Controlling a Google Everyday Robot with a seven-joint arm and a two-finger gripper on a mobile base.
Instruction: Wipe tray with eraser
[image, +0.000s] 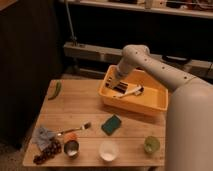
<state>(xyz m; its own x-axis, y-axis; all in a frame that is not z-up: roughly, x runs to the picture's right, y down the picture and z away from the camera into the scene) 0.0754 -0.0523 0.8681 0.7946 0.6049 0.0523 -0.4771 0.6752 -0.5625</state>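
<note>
The orange-yellow tray (150, 107) stands on the right half of the wooden table. My arm comes down from the right to the tray's left end. My gripper (118, 83) is well above the table top, shut on the striped eraser (120, 89). A white utensil (133, 91) lies in the tray just right of the eraser.
A green sponge (112, 124) lies in front of the tray. Along the table's near edge are a white bowl (108, 150), a green cup (151, 144), a metal can (71, 148), grapes (46, 152), a grey cloth (43, 134) and a fork (75, 128). A green pepper (56, 90) lies far left.
</note>
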